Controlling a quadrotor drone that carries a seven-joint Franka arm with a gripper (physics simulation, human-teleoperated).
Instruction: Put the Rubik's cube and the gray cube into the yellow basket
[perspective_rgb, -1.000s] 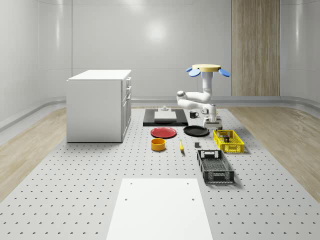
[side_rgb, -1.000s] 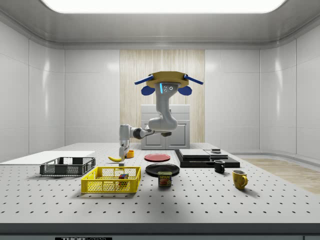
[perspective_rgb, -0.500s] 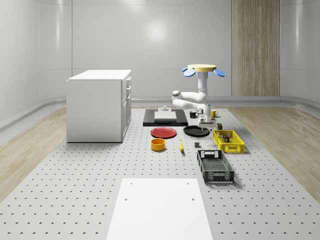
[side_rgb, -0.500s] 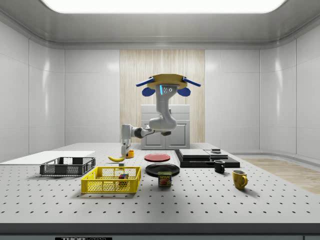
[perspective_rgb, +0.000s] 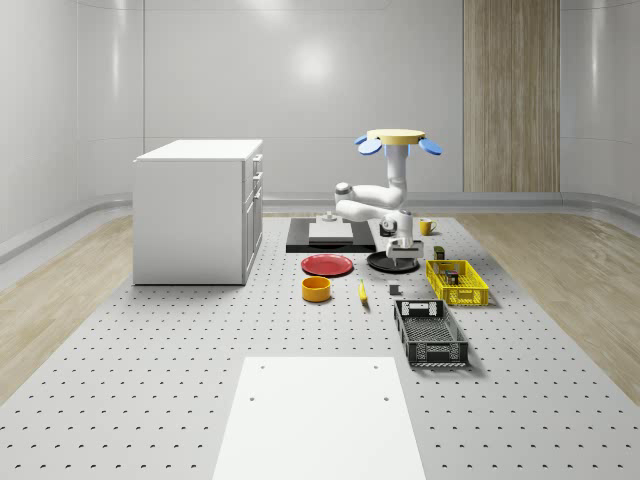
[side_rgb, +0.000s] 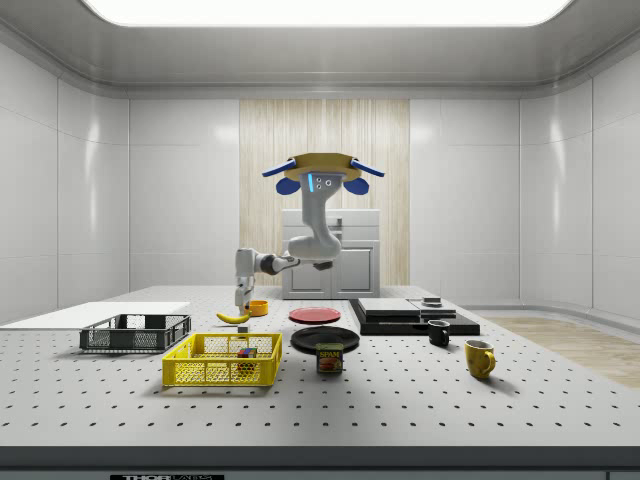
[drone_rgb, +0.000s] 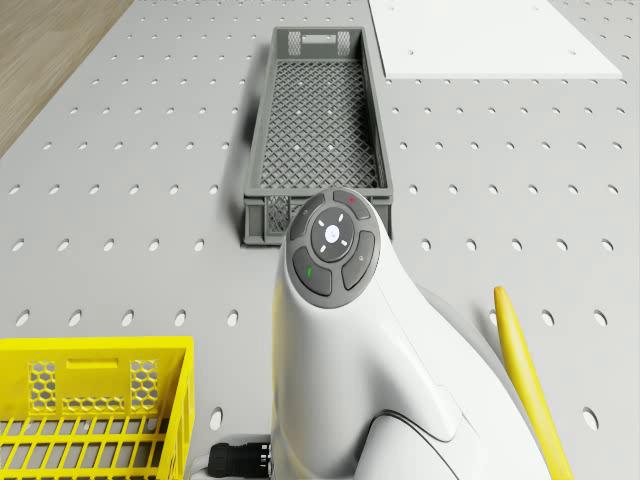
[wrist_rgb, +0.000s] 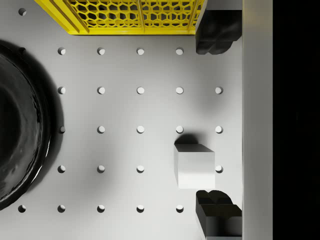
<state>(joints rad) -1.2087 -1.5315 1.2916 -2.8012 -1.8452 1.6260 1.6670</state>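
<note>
The yellow basket (perspective_rgb: 457, 283) stands on the table with the Rubik's cube (side_rgb: 245, 352) inside it. On the table between the basket and the banana lies the gray cube (perspective_rgb: 395, 291). In the wrist view, that gray cube (wrist_rgb: 195, 166) is below my open gripper (wrist_rgb: 216, 122), near one fingertip (wrist_rgb: 217, 215), and nothing is held. The basket's edge (wrist_rgb: 130, 17) and the black plate (wrist_rgb: 15, 150) flank it. The drone (perspective_rgb: 393, 140) hovers above the black plate's far side. Its arm hangs down to the gripper (perspective_rgb: 397, 255) over the table by the gray cube.
A black crate (perspective_rgb: 430, 333) lies nearer the camera than the basket. A banana (perspective_rgb: 362, 291), an orange bowl (perspective_rgb: 316, 289), a red plate (perspective_rgb: 328, 265) and the black plate (perspective_rgb: 392, 262) surround the gray cube. A white cabinet (perspective_rgb: 200, 210) stands at the whole-scene view's left.
The drone and arm have moved to the whole-scene view's left, from over the yellow basket to over the black plate and gray cube. The gripper stays open.
</note>
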